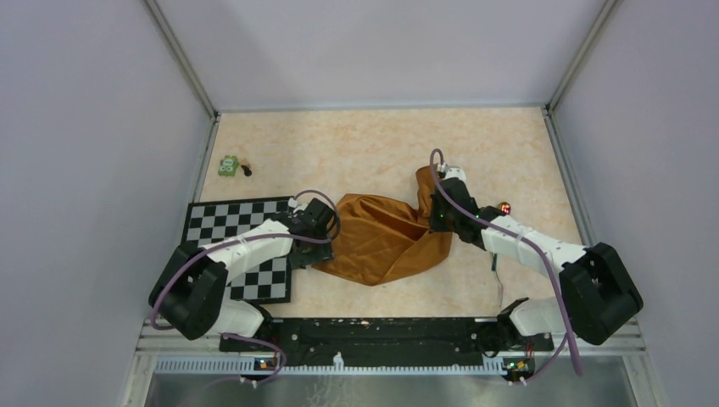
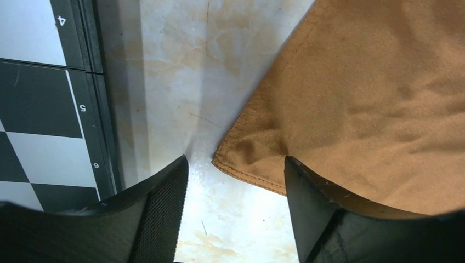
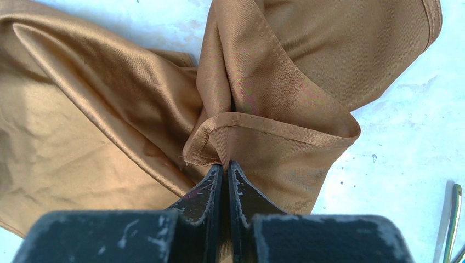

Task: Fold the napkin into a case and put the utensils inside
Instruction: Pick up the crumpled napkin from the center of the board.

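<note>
The rust-orange napkin (image 1: 381,242) lies rumpled on the table's middle, with one strip drawn up toward the far side. My right gripper (image 3: 226,165) is shut on a bunched, hemmed fold of the napkin (image 3: 263,71) and shows at the cloth's right edge (image 1: 434,222). My left gripper (image 2: 236,164) is open, its jaws wide apart over the table. The napkin's left corner (image 2: 236,153) lies flat between its fingertips, held by neither. The same gripper (image 1: 325,244) sits at the cloth's left edge. A thin metal utensil (image 3: 452,219) shows at the right wrist view's lower right edge.
The black-and-white checkered mat (image 1: 242,242) lies under my left arm, its border (image 2: 98,109) just left of the open jaws. A small green toy (image 1: 229,166) sits at the far left. Grey walls close in the table on three sides.
</note>
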### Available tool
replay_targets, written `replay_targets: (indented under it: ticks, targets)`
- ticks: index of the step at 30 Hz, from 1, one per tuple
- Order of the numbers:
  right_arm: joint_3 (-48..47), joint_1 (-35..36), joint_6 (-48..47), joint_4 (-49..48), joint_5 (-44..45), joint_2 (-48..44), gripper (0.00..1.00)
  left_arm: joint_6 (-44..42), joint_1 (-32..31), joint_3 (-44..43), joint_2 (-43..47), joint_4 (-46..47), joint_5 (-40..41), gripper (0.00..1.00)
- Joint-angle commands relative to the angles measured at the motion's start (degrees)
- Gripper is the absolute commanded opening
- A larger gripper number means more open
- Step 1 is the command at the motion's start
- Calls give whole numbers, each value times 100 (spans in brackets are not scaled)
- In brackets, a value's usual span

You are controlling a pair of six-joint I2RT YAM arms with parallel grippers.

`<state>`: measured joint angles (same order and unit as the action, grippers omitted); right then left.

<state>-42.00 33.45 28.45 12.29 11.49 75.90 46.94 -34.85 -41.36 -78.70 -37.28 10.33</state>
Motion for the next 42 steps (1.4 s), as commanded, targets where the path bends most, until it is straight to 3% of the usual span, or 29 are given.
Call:
replay_targets:
  ticks: [1,5,8,11,21,26,33,42]
  targets:
    - [-45,-54,-204,75,107,-238,7,351,7,25,-119,177,118,65]
    - [-107,-50,-110,451,438,-311,19,590,-59,242,-255,360,135,58]
    - [-203,56,1,815,874,-364,39,753,-149,319,-447,421,197,52]
    - [-342,268,-23,865,1199,-343,49,844,-264,326,-643,491,225,46]
    - [-1119,537,65,1038,1862,585,50,800,-303,501,-376,721,384,21]
    - [-1140,571,216,1110,1936,715,36,691,-305,554,-265,864,315,18]
    - [-1272,636,678,1319,2210,781,53,617,-304,649,-221,1042,206,16]
    - [-1545,645,1130,1225,2129,1162,55,479,-310,754,-160,1224,90,10]
